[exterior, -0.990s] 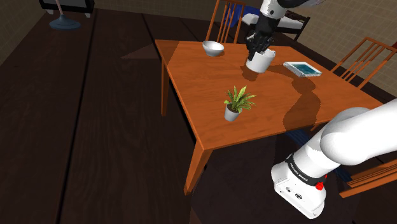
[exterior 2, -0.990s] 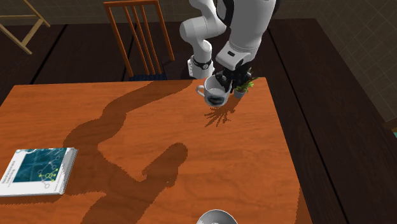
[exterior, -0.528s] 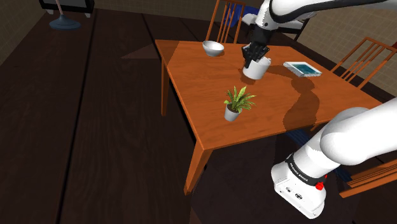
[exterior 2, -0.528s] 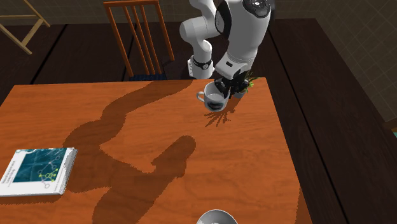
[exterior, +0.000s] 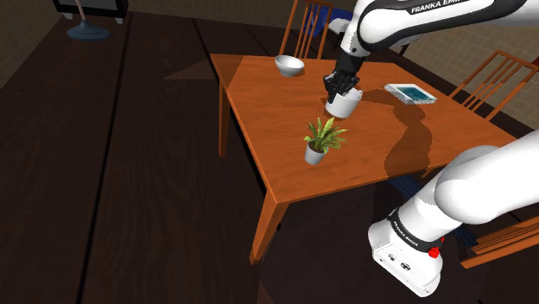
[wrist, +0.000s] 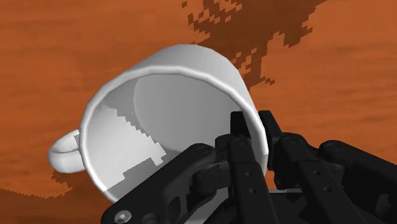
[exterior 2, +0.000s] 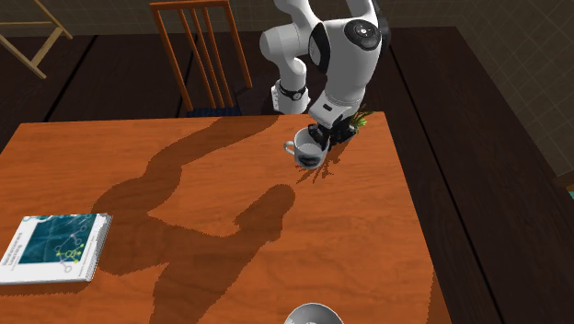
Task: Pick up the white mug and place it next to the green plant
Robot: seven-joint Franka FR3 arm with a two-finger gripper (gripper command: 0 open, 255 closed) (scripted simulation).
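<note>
Tool: pinching the wall of the white mug at its rim, one finger inside and one outside.
Mug: in the tool's grip over the wooden table, near the green plant but apart from it. Its handle is on the side opposite the fingers.
Plant: upright in a small white pot.
Others: bowl and book, farther away.

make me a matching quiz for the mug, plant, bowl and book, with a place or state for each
1 mug
2 plant
3 bowl
4 book

a in a small white pot
b teal cover, lying flat
c rim clasped by the end effector
d cut by the second exterior view's bottom edge

Pairs: 1-c, 2-a, 3-d, 4-b
</note>
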